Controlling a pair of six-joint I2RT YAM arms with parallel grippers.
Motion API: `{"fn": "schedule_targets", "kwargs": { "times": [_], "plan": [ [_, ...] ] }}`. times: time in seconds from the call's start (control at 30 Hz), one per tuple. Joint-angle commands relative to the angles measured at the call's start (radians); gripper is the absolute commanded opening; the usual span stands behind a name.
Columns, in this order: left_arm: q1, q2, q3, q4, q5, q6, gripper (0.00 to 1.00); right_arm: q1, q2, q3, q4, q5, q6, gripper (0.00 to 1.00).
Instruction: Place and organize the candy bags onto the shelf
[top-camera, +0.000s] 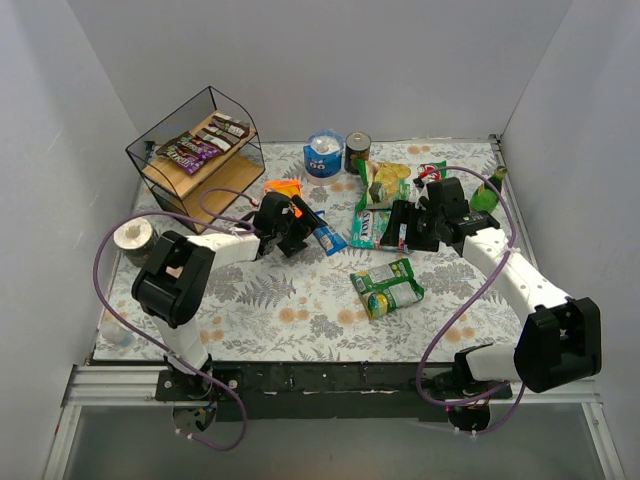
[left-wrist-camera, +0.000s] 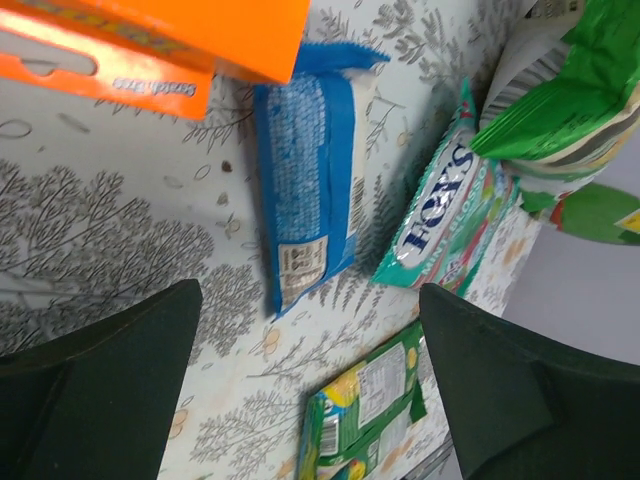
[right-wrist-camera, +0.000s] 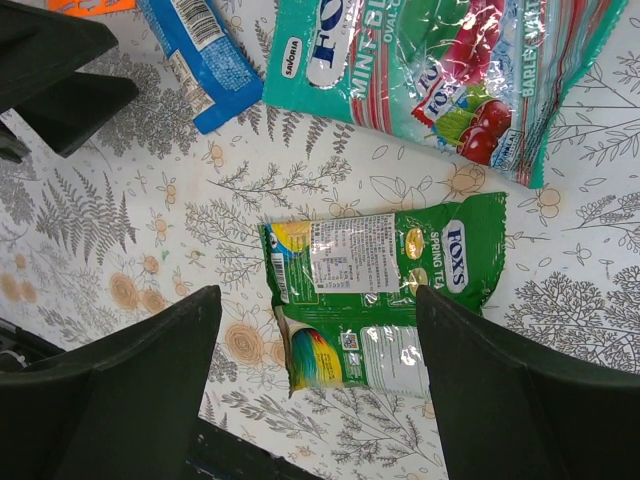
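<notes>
The shelf (top-camera: 205, 178) stands at the back left with brown and purple candy bags (top-camera: 200, 146) on its top board. A blue bag (top-camera: 326, 236) (left-wrist-camera: 305, 185) lies on the table just past my open, empty left gripper (top-camera: 288, 232) (left-wrist-camera: 305, 385). A teal Fox's bag (top-camera: 378, 229) (left-wrist-camera: 447, 210) (right-wrist-camera: 440, 70) lies in the middle. A green Fox's bag (top-camera: 387, 287) (right-wrist-camera: 375, 290) (left-wrist-camera: 365, 410) lies nearer the front. My right gripper (top-camera: 405, 225) (right-wrist-camera: 320, 385) is open and empty above the teal and green bags.
An orange box (top-camera: 283, 188) (left-wrist-camera: 150, 40) lies beside the left gripper. A large green chip bag (top-camera: 385, 182), a blue can (top-camera: 323, 156) and a dark can (top-camera: 358, 150) stand at the back. A green bottle (top-camera: 487, 193) is at the right. A grey roll (top-camera: 133, 241) sits at the left edge.
</notes>
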Motion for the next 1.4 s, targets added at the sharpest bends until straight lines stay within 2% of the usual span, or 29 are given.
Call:
{"fn": "schedule_targets", "kwargs": {
  "times": [0.0,0.2,0.3,0.4,0.67,0.77,1.0,1.07,1.13,1.23,1.3,1.33,1.37],
  "plan": [
    [0.002,0.056,-0.002,0.155,-0.032,-0.037,0.86,-0.011,-0.019,0.009,0.007,-0.009,-0.002,0.85],
    [0.002,0.149,0.015,0.163,-0.035,-0.078,0.64,-0.024,-0.012,0.027,-0.002,-0.011,-0.013,0.85],
    [0.002,0.169,0.012,0.154,-0.038,-0.086,0.57,-0.029,-0.012,0.03,-0.005,-0.011,-0.017,0.85],
    [0.002,0.169,0.003,0.149,-0.038,-0.091,0.49,-0.034,-0.01,0.029,-0.005,-0.011,-0.017,0.85],
    [0.001,0.18,0.031,0.077,-0.078,-0.049,0.19,-0.043,-0.012,0.024,-0.003,-0.014,-0.013,0.85],
    [0.002,0.192,0.046,0.063,-0.075,-0.029,0.13,-0.046,-0.01,0.025,-0.003,-0.014,-0.013,0.84],
    [0.002,0.166,0.058,0.033,-0.12,0.014,0.08,-0.046,-0.015,0.019,-0.003,-0.015,-0.014,0.84],
    [0.002,0.162,0.061,0.031,-0.121,0.024,0.08,-0.048,-0.013,0.019,-0.002,-0.015,-0.013,0.84],
    [0.002,0.151,0.06,0.033,-0.118,0.028,0.15,-0.048,-0.013,0.019,-0.002,-0.017,-0.013,0.84],
    [0.002,0.117,0.038,0.049,-0.123,0.026,0.37,-0.049,-0.012,0.021,-0.003,-0.018,-0.013,0.84],
    [0.001,0.096,0.008,0.091,-0.124,0.035,0.46,-0.049,-0.012,0.016,-0.003,-0.018,-0.013,0.84],
    [0.001,0.082,0.0,0.097,-0.129,0.037,0.6,-0.049,-0.01,0.013,-0.003,-0.018,-0.013,0.84],
    [0.001,0.08,-0.008,0.12,-0.127,0.04,0.64,-0.049,-0.009,0.012,-0.002,-0.018,-0.014,0.84]
  ]
}}
